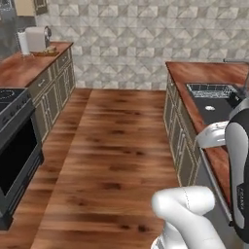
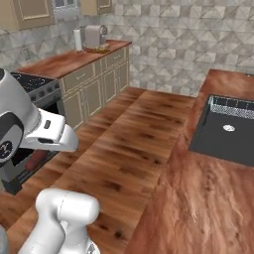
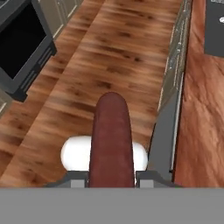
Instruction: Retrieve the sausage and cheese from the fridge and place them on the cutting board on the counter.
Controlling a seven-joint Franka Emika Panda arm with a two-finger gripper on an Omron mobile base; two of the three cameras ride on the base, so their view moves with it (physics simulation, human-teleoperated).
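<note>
The sausage [image 3: 111, 140], dark reddish-brown and round-ended, is clamped between the fingers [image 3: 78, 180] at the bottom of the hand view and sticks straight out along the line of sight, its free tip hanging over the wooden floor [image 3: 109, 52]. The gripper [image 3: 111, 181] has its two small tips pressed to either side of the sausage's near end. To the right of the sausage in that view runs the long edge of the near table [image 3: 203, 127], a reddish-brown wood-grain top over beige cabinet fronts, with a grey strip along the cabinets just beside the sausage. The sausage is not over this table; it hangs beside its edge, over the aisle. A dark sink [image 2: 225, 131] is let into the top farther along, with a wire rack [image 2: 230, 105] at its far end; the stretch of top nearer than the sink is bare wood. Across the aisle stands a black oven [image 1: 14, 146] with a dark glass door, its front corner jutting toward the floor's open middle. Beyond it runs a second table [image 1: 24, 68] over beige cabinets with silver handles, carrying a paper-towel roll [image 1: 23, 42] and a pale box-shaped appliance [image 1: 36, 39] near the back wall; a small brownish board [image 2: 97, 48] lies at the appliance's foot. The floor between the two rows of cabinets is wide and open right up to the tiled back wall [image 1: 136, 34].
</note>
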